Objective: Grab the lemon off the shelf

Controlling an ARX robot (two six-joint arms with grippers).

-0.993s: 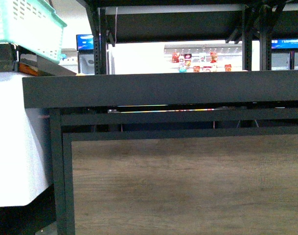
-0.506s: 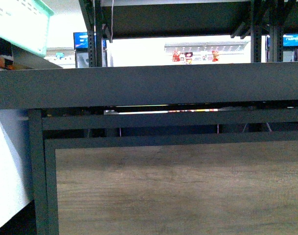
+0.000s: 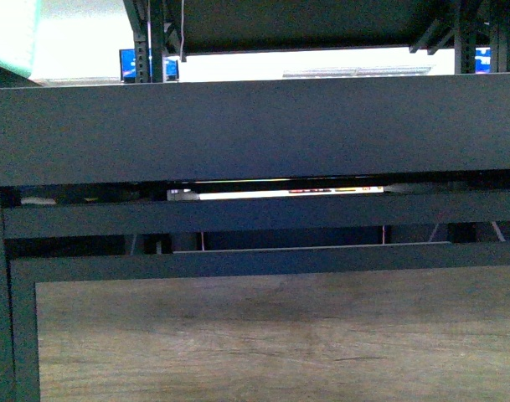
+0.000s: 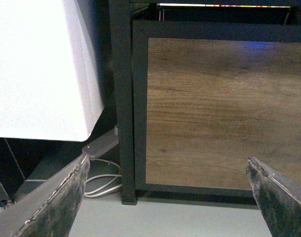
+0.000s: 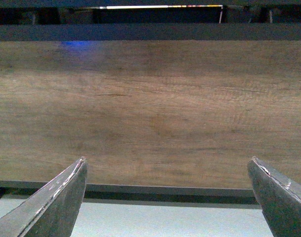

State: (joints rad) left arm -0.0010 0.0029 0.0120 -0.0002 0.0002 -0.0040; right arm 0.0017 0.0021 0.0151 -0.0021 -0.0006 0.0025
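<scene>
left gripper [image 4: 167, 158] spread wide, nothing between the fingers; right gripper [image 5: 167, 159] same, wide and empty; both sit low, facing the wood panel [image 3: 280, 335] at the foot of the shelf [image 3: 255, 126], near the floor [image 4: 190, 219]; left one is by the corner post [image 4: 121, 98], with a white cabinet [image 4: 36, 64] just beside it and a loose cable [image 4: 103, 183] on the floor at the post's base; lemon not visible in any view; front camera is level with the tier's front edge, so the tier's top is hidden; lemon is presumably up there, cannot confirm; risks, as judged: tier edge seems to stick out over the panel, so lifting straight up from here could knock a finger or wrist into its underside; left arm swinging outward could clip the post or cabinet; dropping lower could snag the cable; reaching over the edge blind could nudge the lemon and roll it away or off the tier; upper tier [image 3: 305, 25] limits headroom for a top-down approach
</scene>
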